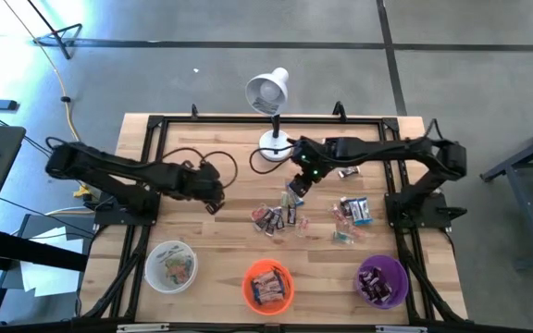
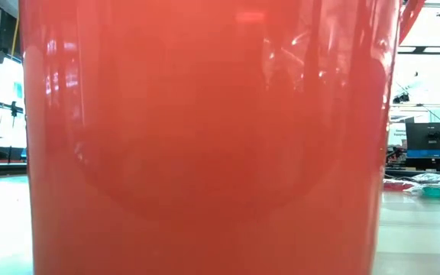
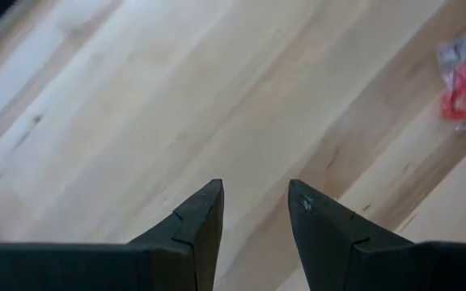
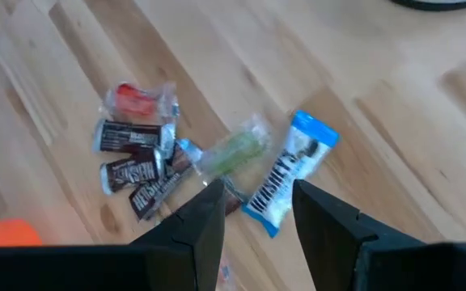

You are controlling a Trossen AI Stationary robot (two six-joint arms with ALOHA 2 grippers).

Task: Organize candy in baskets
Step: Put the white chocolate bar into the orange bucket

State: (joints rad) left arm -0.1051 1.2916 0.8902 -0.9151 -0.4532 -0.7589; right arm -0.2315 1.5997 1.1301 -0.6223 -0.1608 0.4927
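From above, the wooden tabletop (image 1: 211,240) carries three baskets along its near edge: the white basket (image 1: 170,265) on the left with a few pale wrapped pieces inside, the orange basket (image 1: 267,285) in the middle with dark and blue pieces, and the purple basket (image 1: 381,281) on the right with dark pieces. Loose candy (image 1: 276,218) lies in a cluster near the middle of the tabletop, and a second cluster (image 1: 352,213) lies to its right, close to the right arm's base. A white desk lamp (image 1: 269,92) stands at the far edge. The right pincer (image 1: 296,190) hangs just above the middle cluster. The left pincer (image 1: 215,196) moves over bare wood left of the candy.

The low view is almost filled by the orange basket's wall (image 2: 205,137); a strip of tabletop shows at either side.

In the left wrist view, the left pincer (image 3: 255,206) has its fingers apart with nothing between them, over bare wood; a red piece in clear wrap (image 3: 463,87) lies well off to one side.

In the right wrist view, the right pincer (image 4: 257,202) stands apart and empty above the candy: a blue-and-white bar (image 4: 290,174) and a greenish piece (image 4: 233,152) lie just beyond its fingertips, with dark brown bars (image 4: 136,166) and a red piece (image 4: 136,99) near them.
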